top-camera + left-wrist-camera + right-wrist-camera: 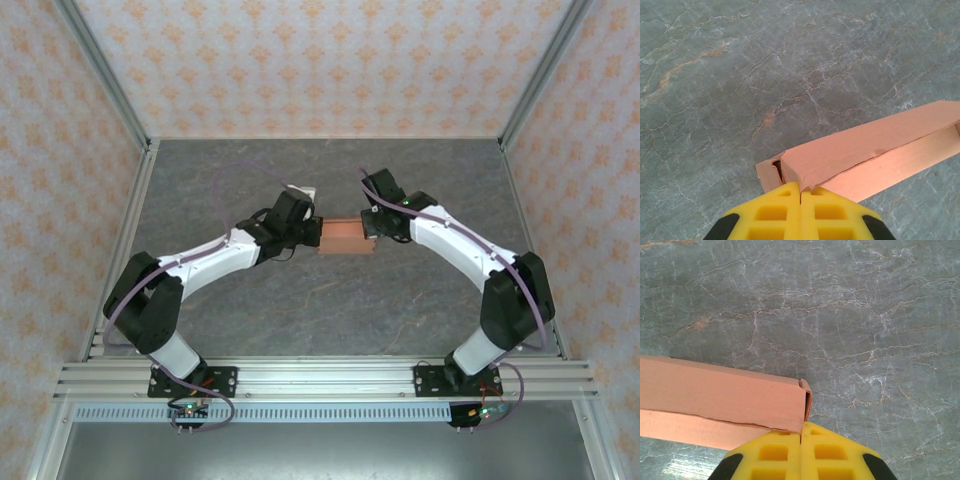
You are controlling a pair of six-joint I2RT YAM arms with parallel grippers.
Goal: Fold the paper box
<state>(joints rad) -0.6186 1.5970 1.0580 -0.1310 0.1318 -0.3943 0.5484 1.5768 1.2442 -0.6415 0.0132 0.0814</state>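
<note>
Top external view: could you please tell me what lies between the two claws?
The paper box spans the gap between the left claw and the right claw, in the top external view.

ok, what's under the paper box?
Grey marbled table surrounds the paper box, which is held above it. The box covers the spot directly beneath. The left gripper and right gripper, both shut, sit at its ends.

The paper box (345, 238) is held up near the middle of the grey marbled table (300, 310), as a small folded shape. The left gripper (314, 235) is at its left end and the right gripper (374, 230) at its right end. Both white arms bend inward from the near edge.
</note>
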